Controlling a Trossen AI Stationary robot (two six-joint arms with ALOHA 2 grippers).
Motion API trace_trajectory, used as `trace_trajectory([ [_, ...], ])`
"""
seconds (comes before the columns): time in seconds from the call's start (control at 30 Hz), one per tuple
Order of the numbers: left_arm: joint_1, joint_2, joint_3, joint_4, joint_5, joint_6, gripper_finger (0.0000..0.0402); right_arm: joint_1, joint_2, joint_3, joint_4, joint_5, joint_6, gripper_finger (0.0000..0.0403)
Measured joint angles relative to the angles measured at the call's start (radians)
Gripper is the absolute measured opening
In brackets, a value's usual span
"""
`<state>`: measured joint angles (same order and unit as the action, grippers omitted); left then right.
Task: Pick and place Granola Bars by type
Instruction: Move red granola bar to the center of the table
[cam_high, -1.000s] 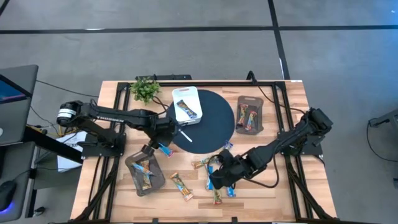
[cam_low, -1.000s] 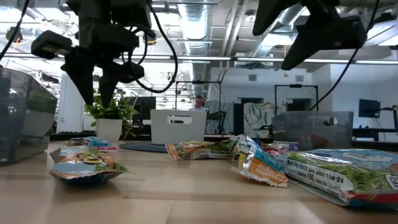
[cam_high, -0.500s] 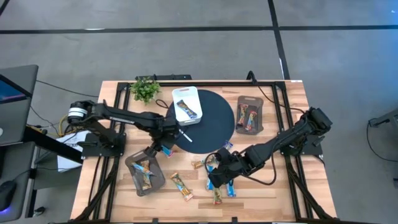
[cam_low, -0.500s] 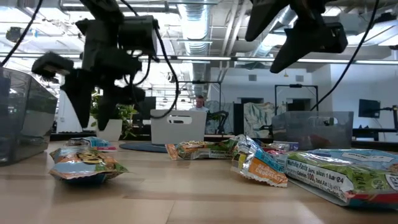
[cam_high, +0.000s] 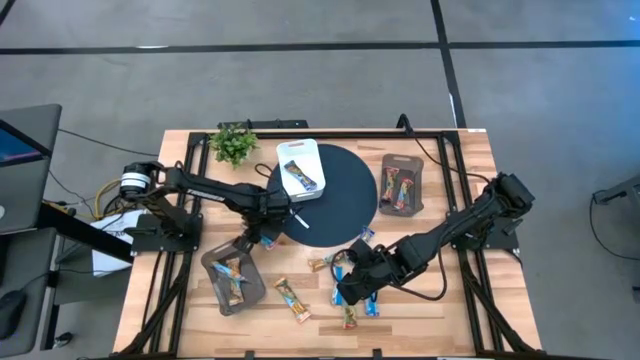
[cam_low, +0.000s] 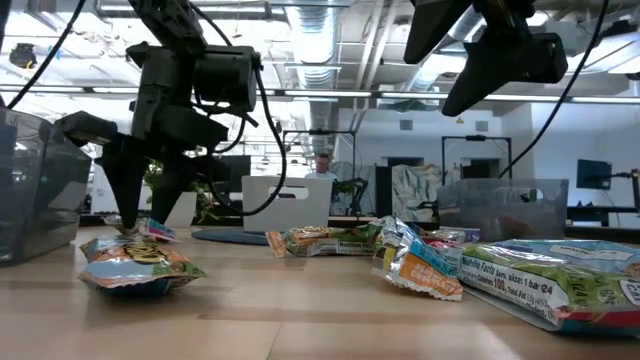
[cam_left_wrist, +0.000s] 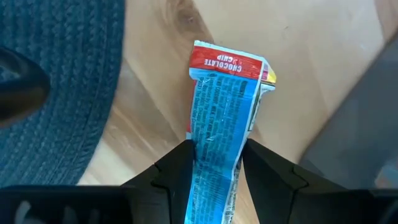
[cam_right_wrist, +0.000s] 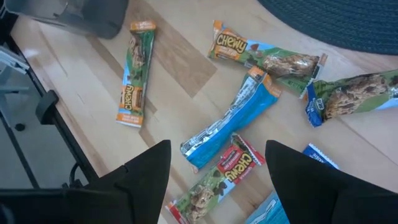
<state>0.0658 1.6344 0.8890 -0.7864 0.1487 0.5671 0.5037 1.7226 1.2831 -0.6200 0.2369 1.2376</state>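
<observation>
1. the left gripper (cam_left_wrist: 214, 163) is lowered to the table (cam_high: 190, 310) at the dark round mat's (cam_high: 345, 190) edge; its fingers (cam_left_wrist: 174, 171) are set apart, one on each side of a blue bar with a red "chocolate chip" end (cam_left_wrist: 221, 118).
2. whether that bar is actually pinched cannot be told; in the left wrist view it lies flat on the wood, extending forward between and beyond the fingertips.
3. beside the left fingers a grey tray (cam_high: 233, 277) is seen, with two multicoloured bars inside it.
4. the right gripper (cam_right_wrist: 217, 163) is held above the table with its fingers spread wide and nothing between them.
5. directly below and ahead of the right fingers a loose cluster of granola bars (cam_right_wrist: 261, 59) is seen on the wood: a blue bar (cam_right_wrist: 233, 121), a red-ended chewy bar (cam_right_wrist: 217, 177) crossing it, and an orange-green bar (cam_right_wrist: 134, 74) lying apart.
6. a white tray (cam_high: 300, 170) on the mat holds one bar; a second grey tray (cam_high: 402, 185) past the mat holds several.
</observation>
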Motion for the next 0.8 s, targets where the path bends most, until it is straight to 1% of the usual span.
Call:
trace_trajectory([
  [0.1, 0.000, 0.002, 0.012, -0.001, -0.007, -0.006, 0.0128, 0.000, 0.000, 0.000, 0.000, -0.001, -0.011, 0.0255],
  [0.17, 0.000, 0.002, 0.024, 0.000, -0.007, -0.021, 0.0115, 0.000, 0.000, 0.000, 0.000, -0.002, -0.016, 0.0255],
  [0.53, 0.000, 0.002, 0.075, -0.003, 0.001, -0.033, 0.0008, 0.000, 0.000, 0.000, -0.001, -0.003, -0.042, 0.0255],
  [0.8, 0.000, 0.002, 0.114, 0.000, 0.003, -0.071, 0.0000, 0.004, 0.000, 0.000, -0.003, -0.003, -0.053, 0.0255],
])
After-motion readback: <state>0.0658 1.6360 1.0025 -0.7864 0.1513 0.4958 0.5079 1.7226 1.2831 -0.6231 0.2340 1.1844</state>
